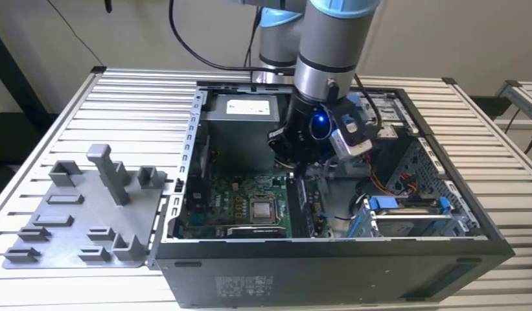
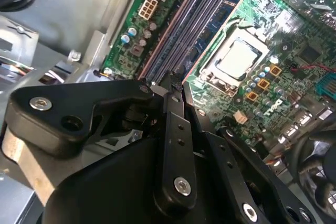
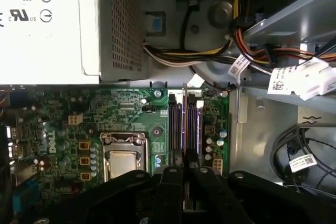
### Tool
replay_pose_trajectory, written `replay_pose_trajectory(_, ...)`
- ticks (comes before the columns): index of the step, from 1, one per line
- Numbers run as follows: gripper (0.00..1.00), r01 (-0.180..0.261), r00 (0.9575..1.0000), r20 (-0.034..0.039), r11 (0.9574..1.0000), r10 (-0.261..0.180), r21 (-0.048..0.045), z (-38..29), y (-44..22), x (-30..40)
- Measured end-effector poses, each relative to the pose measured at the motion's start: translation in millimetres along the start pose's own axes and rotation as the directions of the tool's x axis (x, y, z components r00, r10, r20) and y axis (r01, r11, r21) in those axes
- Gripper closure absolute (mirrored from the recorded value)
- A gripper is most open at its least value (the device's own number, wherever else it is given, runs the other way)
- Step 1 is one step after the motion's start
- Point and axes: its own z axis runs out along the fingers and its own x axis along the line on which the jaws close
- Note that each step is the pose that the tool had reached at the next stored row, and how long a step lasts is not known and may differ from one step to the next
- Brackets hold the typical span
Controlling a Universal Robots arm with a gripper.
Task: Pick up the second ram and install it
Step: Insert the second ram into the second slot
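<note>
Black hand (image 2: pixel 173 85) over memory slots (image 2: pixel 191 24), green motherboard (image 2: pixel 294 61), silver chip (image 2: pixel 237 59)

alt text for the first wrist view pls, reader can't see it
The black pincer reaches down over the memory slots of a green motherboard inside an open computer case, close beside the square silver processor. A pale grey power supply sits at the board's far edge, with bundled cables running off towards a metal drive bay.

Even daylight, sunlit glare patches, blurred dark foreground.
</note>
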Motion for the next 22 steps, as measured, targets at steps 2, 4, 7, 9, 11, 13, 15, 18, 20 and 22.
replay_pose_trajectory(2,0.86,0.000,1.0000,-0.0017,1.0000,0.000,0.0001,2.2,0.0,0.5)
replay_pose_trajectory(4,0.86,0.000,1.0000,-0.0047,1.0000,0.000,0.0005,2.9,0.0,0.6)
replay_pose_trajectory(7,0.86,0.000,1.0000,-0.0049,1.0000,0.000,0.0005,3.0,0.0,0.6)
replay_pose_trajectory(9,0.86,0.000,1.0000,-0.0049,1.0000,0.000,0.0003,3.1,0.0,0.6)
replay_pose_trajectory(11,0.86,0.000,1.0000,-0.0049,1.0000,0.000,0.0003,3.0,0.0,0.6)
replay_pose_trajectory(13,0.86,0.000,1.0000,-0.0050,1.0000,0.000,0.0002,3.1,0.0,0.6)
replay_pose_trajectory(15,0.86,0.000,1.0000,-0.0049,1.0000,0.000,-0.0003,4.6,0.1,0.6)
replay_pose_trajectory(18,0.86,0.000,1.0000,-0.0051,1.0000,0.000,0.0002,8.5,0.0,2.4)
replay_pose_trajectory(20,0.86,0.000,1.0000,-0.0054,1.0000,0.000,0.0008,11.1,0.0,3.0)
replay_pose_trajectory(22,0.86,0.000,1.0000,-0.0054,1.0000,0.000,0.0015,12.5,-0.8,3.4)
